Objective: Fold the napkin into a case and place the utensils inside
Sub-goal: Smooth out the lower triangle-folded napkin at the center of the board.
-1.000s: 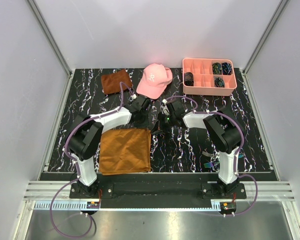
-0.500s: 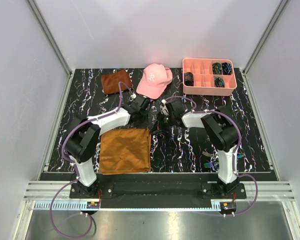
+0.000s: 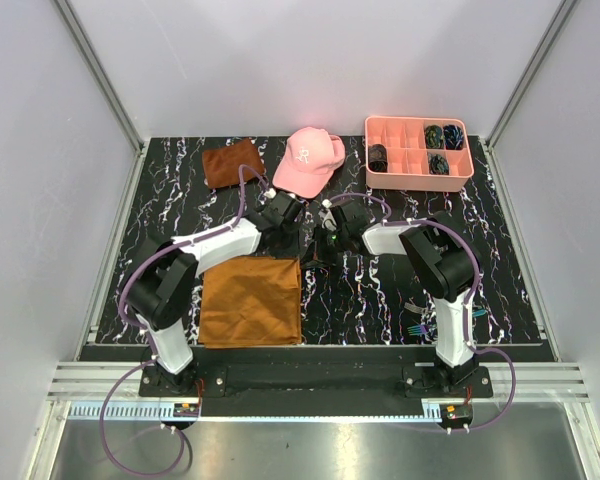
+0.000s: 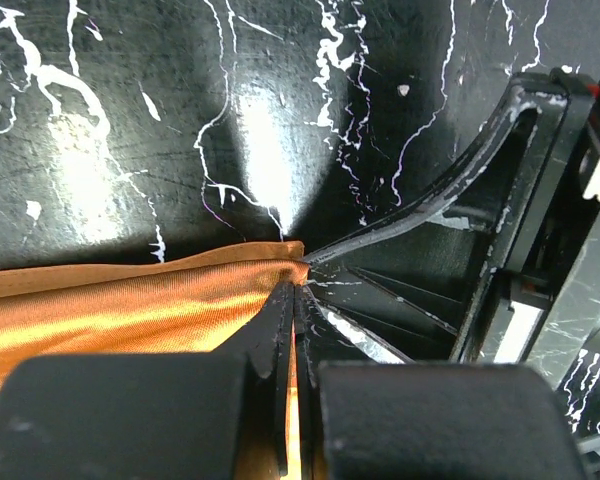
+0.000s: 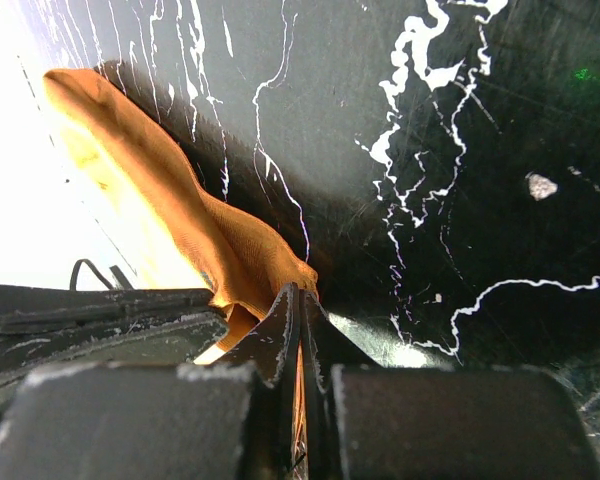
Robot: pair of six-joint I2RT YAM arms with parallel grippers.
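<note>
The napkin (image 3: 250, 300) lies on the black marbled table in front of the left arm as a flat orange-brown rectangle. Both grippers meet at its far right corner. My left gripper (image 3: 292, 245) is shut on that corner; in the left wrist view the orange cloth (image 4: 130, 300) runs into the closed jaws of the left gripper (image 4: 295, 290). Beside it, my right gripper (image 3: 316, 252) is also shut on the cloth (image 5: 180, 200), a thin orange strip showing between the pressed tips of the right gripper (image 5: 300, 292). The utensils (image 3: 417, 328) lie by the right arm's base, fork tines visible.
A pink cap (image 3: 308, 158) sits at the back centre and a smaller rust-brown cloth (image 3: 232, 162) at the back left. A pink compartment tray (image 3: 417, 181) with dark items stands at the back right. Grey walls enclose the table.
The right gripper has stayed at the napkin's corner, still shut on it. The left arm has shifted slightly; its jaws stay shut on the cloth.
</note>
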